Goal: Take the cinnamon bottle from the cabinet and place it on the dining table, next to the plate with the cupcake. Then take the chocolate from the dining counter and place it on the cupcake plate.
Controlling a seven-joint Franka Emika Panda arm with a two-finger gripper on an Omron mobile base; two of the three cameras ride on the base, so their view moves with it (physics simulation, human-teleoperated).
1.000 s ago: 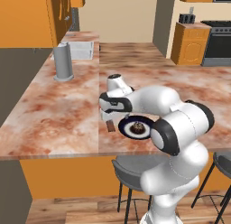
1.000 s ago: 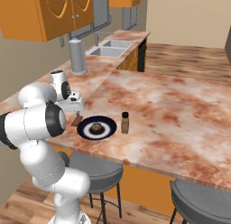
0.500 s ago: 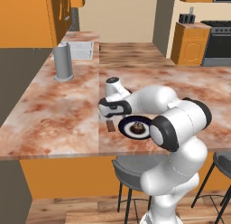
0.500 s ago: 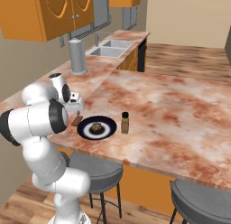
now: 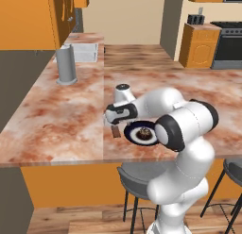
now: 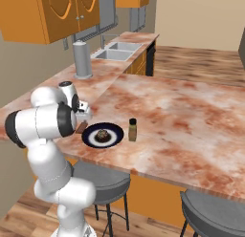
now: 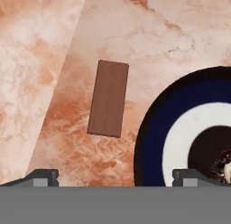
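The chocolate (image 7: 108, 98) is a flat brown bar lying on the marbled dining counter (image 5: 71, 110), just left of the dark blue plate (image 7: 151, 133). The cupcake (image 7: 216, 157) sits in the plate's middle. My gripper (image 7: 115, 178) is open and hangs right above the bar, with nothing between its fingertips (image 7: 43, 177). From the base views, the gripper (image 5: 115, 124) is just over the chocolate (image 5: 115, 132), beside the plate (image 5: 134, 138) with the cupcake (image 5: 144, 133). The cinnamon bottle (image 6: 132, 129) stands upright, right of the plate (image 6: 112, 140).
A tall grey cylinder (image 5: 66, 64) stands at the far left of the counter, near a sink (image 6: 117, 53). Orange wall cabinets (image 6: 57, 11) hang above. Grey stools (image 6: 100, 181) stand under the counter's near edge. A stove (image 5: 229, 44) is at the back right.
The hand has come down toward the counter, closer to the chocolate. Plate, cupcake, bottle and bar have not moved.
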